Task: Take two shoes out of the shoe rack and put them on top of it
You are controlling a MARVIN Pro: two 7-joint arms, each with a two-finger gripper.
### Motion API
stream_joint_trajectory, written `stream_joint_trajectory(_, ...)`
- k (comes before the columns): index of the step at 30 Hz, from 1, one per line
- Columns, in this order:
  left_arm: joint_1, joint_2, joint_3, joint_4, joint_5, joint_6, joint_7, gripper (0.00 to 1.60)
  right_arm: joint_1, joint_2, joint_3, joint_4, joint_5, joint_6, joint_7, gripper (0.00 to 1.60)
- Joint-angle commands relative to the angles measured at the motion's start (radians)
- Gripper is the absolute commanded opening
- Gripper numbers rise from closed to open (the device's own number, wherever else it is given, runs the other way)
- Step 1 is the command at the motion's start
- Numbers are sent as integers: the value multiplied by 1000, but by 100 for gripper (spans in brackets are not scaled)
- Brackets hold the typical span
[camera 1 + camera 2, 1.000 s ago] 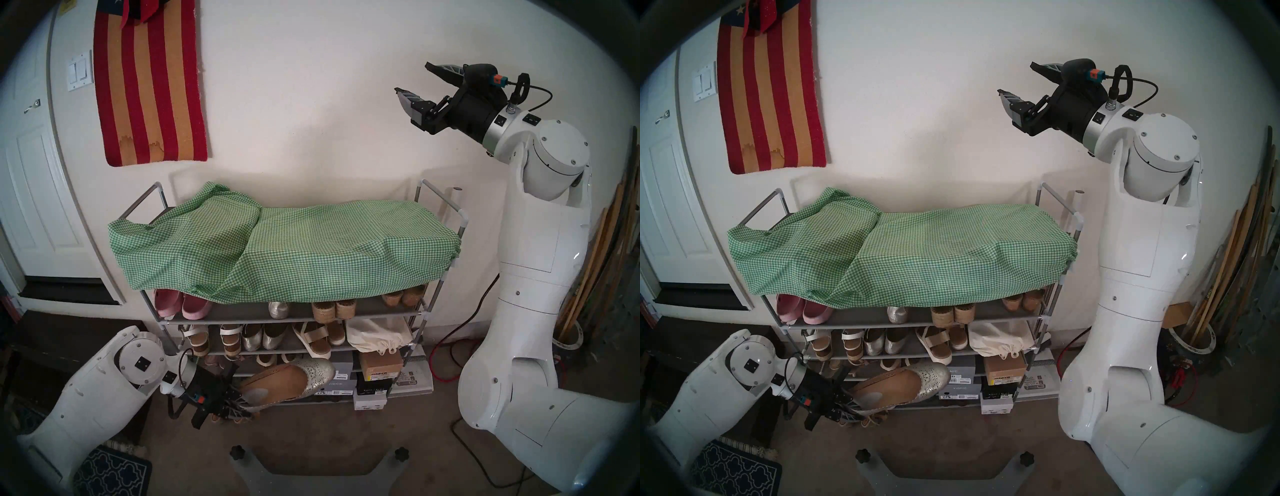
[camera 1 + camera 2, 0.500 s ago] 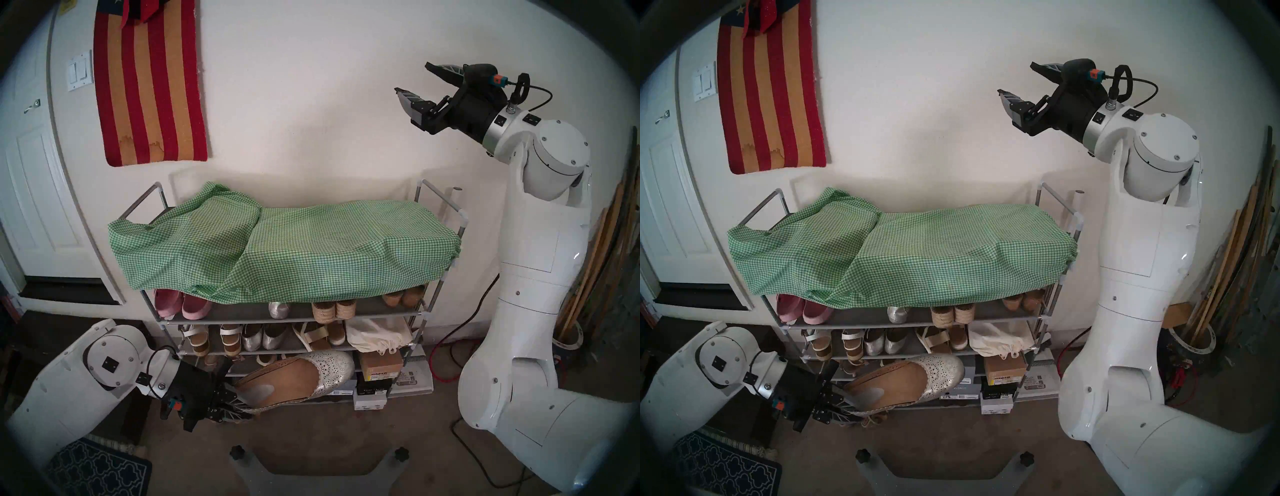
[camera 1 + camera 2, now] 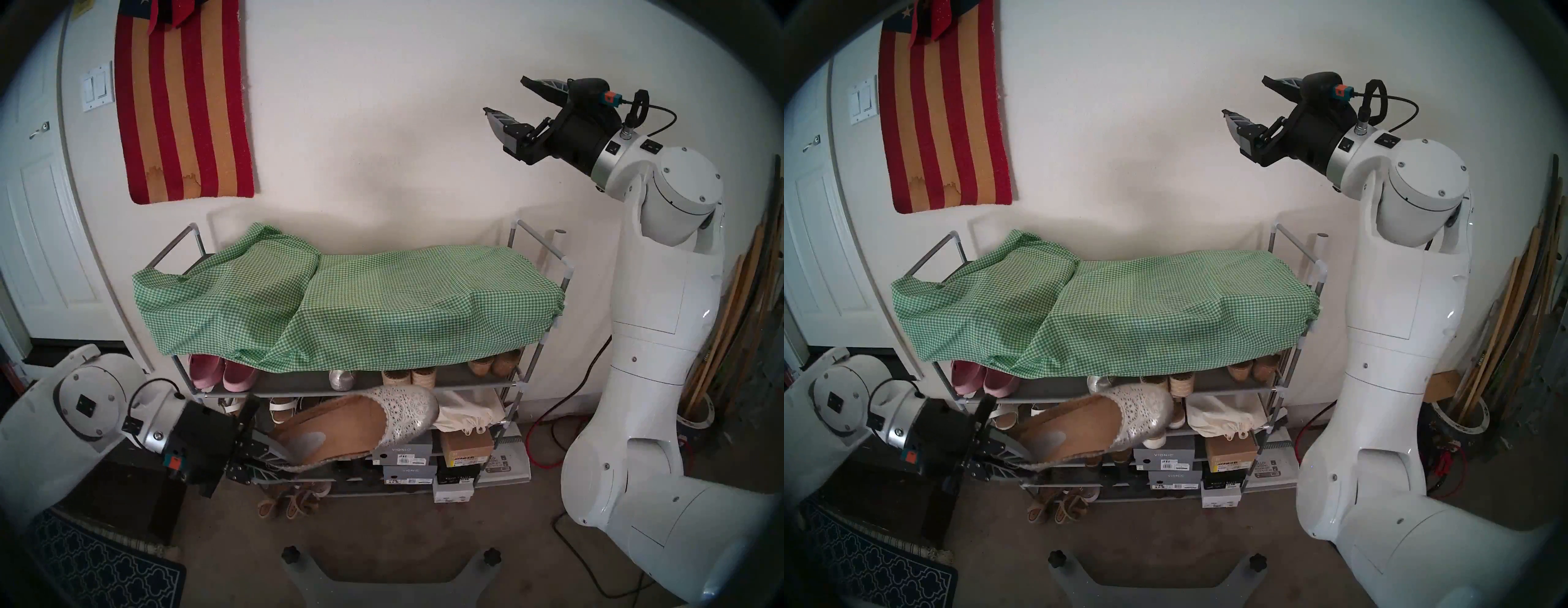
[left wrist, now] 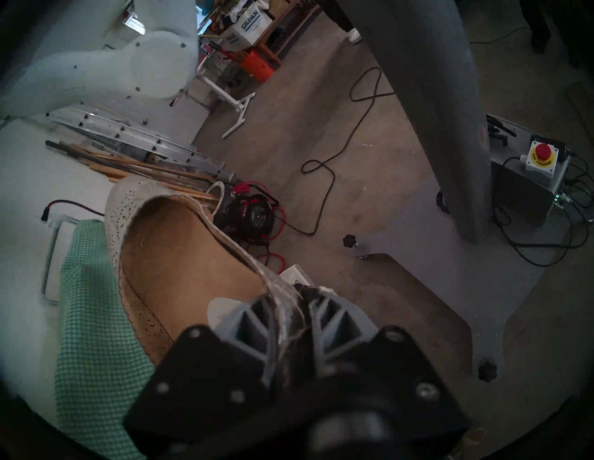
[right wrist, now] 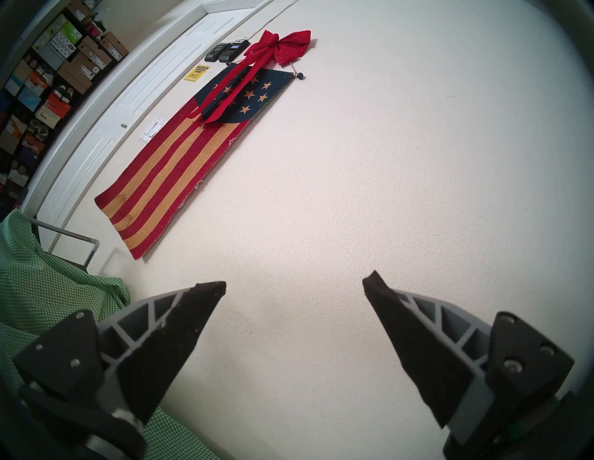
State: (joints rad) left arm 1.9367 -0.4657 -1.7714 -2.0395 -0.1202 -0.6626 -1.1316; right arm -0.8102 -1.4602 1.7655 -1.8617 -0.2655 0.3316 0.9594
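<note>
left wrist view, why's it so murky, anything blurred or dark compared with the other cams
Left wrist view: dim overall, the left claw at the bottom soft and out of focus, the perforated silver shoe it grips sharper. Right wrist view: bright, evenly lit wall, the right claw crisp. Head views: fisheye bending the door frame, dark rim, soft shadow on the wall above the shoe rack.

Left hand (image 3: 271, 456) grips silver flat (image 3: 360, 424) (heel end); right hand (image 3: 507, 97) agape.

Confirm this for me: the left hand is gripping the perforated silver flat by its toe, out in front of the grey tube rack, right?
Not quite. The left hand grips the perforated silver flat by its heel, not its toe; the left wrist view shows it. It is out in front of the grey tube rack.
</note>
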Motion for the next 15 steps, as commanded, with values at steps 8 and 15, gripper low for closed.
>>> stream_joint_trajectory(8, -148, 15, -157, 117, -120, 145, 93, 0, -1, 0, -1, 0, 0, 0, 1, 160)
stream_joint_trajectory(15, -225, 78, -150, 178, -137, 243, 173, 0, -1, 0, -1, 0, 0, 0, 1, 160)
